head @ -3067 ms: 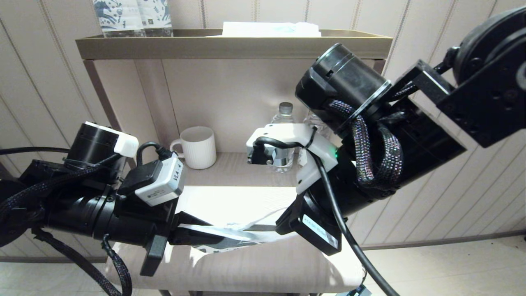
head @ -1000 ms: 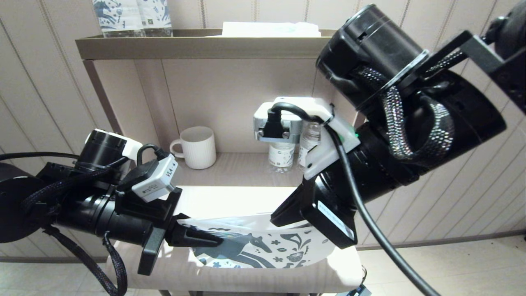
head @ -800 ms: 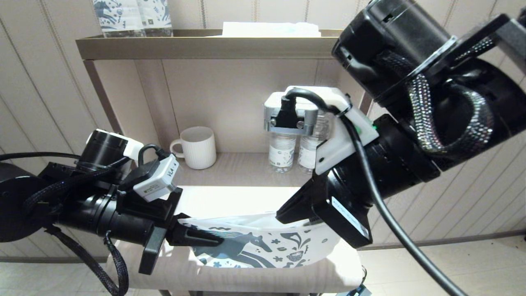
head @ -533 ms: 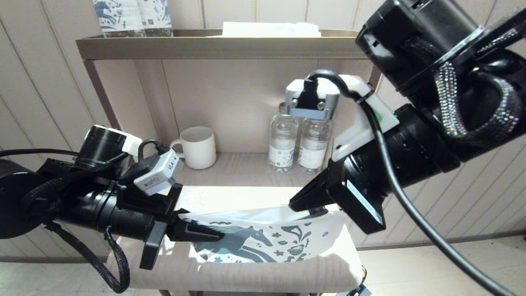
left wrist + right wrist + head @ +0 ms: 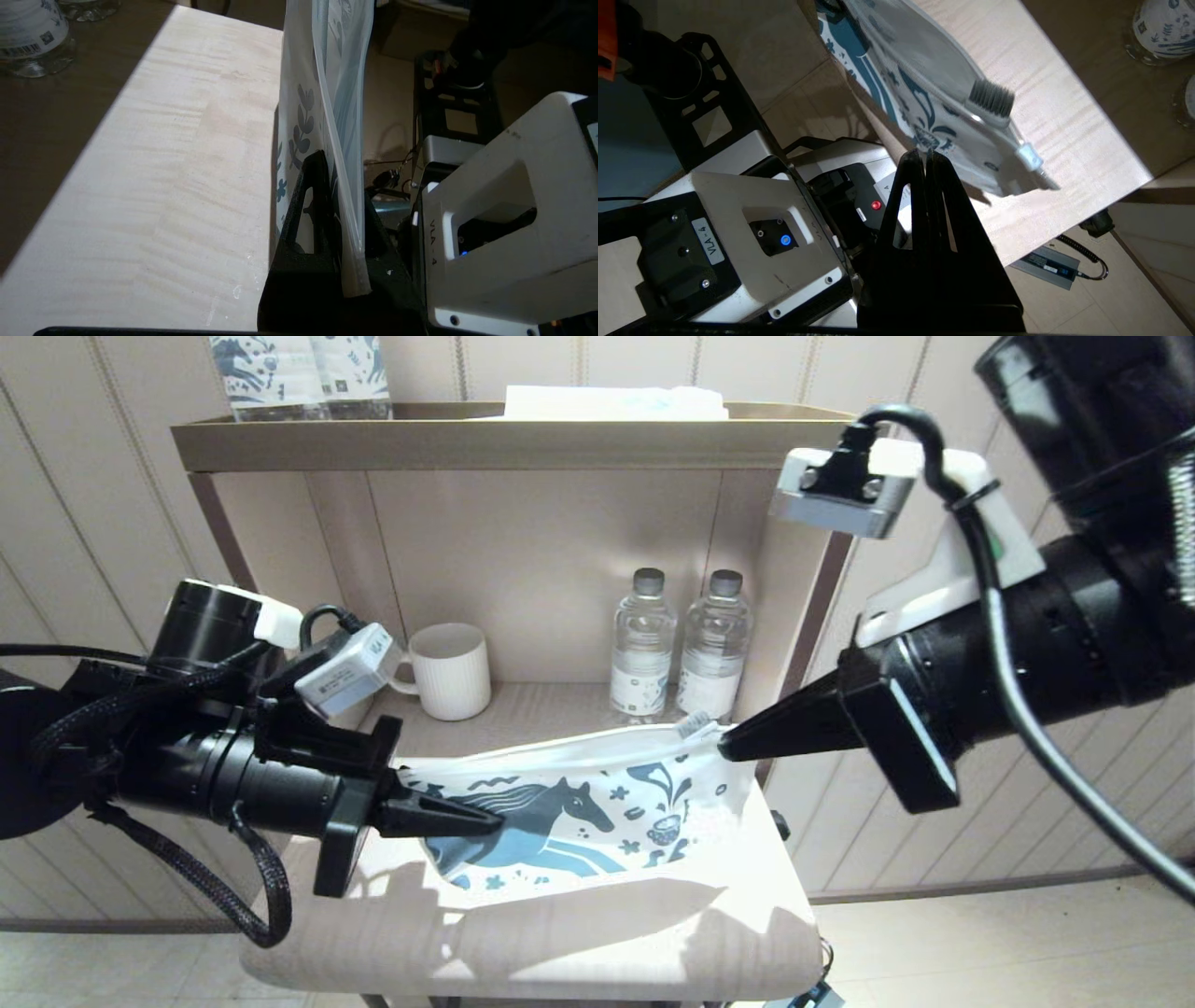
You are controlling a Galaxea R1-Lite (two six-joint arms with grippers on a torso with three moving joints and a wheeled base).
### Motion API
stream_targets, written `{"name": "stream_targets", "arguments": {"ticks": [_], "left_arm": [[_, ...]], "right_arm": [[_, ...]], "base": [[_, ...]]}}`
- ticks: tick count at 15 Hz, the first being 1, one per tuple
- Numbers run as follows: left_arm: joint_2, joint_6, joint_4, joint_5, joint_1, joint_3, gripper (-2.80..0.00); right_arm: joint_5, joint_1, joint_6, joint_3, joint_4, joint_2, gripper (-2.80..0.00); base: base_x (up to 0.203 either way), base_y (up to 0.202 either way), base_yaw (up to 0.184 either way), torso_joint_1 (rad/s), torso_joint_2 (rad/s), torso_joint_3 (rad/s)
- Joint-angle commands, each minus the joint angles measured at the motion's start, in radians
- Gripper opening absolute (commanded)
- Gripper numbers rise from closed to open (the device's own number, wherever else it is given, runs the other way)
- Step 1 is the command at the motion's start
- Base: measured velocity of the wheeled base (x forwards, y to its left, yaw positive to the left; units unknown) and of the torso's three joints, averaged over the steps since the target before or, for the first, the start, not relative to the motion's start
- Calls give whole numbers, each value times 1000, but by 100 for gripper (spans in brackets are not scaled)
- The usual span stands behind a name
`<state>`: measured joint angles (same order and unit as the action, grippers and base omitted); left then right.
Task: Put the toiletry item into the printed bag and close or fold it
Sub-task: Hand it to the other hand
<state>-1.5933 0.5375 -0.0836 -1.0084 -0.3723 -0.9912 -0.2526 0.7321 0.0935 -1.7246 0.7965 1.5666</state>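
Your left hand [image 5: 485,820] is clamped on the left end of the printed bag [image 5: 597,812], its two fingers pressed on either side of the pouch wall, as your left wrist view confirms [image 5: 327,186]. The bag hangs upright above the pale wooden worktop [image 5: 560,933], stretched rightward with its horse print facing you. The toothbrush [image 5: 992,100] sits inside the bag with its dark bristle head poking out at the bag's upper right corner [image 5: 693,724]. Your right hand [image 5: 724,749] is at that corner with its fingers together; whether they pinch the bag's edge cannot be told.

Behind the worktop a recessed shelf [image 5: 523,719] carries a ribbed white mug [image 5: 452,670] on the left and two water bottles [image 5: 678,644] side by side on the right. A brass-coloured tray [image 5: 467,439] tops the unit, holding printed-label bottles [image 5: 299,373] at far left. Striped panelling [image 5: 84,523] lines the wall; pale tiles [image 5: 1008,943] cover the floor.
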Motion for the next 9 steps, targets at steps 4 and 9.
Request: {"name": "stream_targets", "arguments": {"ticks": [4, 9], "left_arm": [[-15, -131, -28, -7, 1, -71, -280], [-20, -125, -65, -56, 0, -69, -280]], "right_arm": [[-1, -28, -47, 88, 3, -132, -280], [-61, -188, 41, 165, 4, -168, -280]], "base": [[0, 0, 0, 0, 0, 0], [0, 0, 0, 0, 0, 0]]}}
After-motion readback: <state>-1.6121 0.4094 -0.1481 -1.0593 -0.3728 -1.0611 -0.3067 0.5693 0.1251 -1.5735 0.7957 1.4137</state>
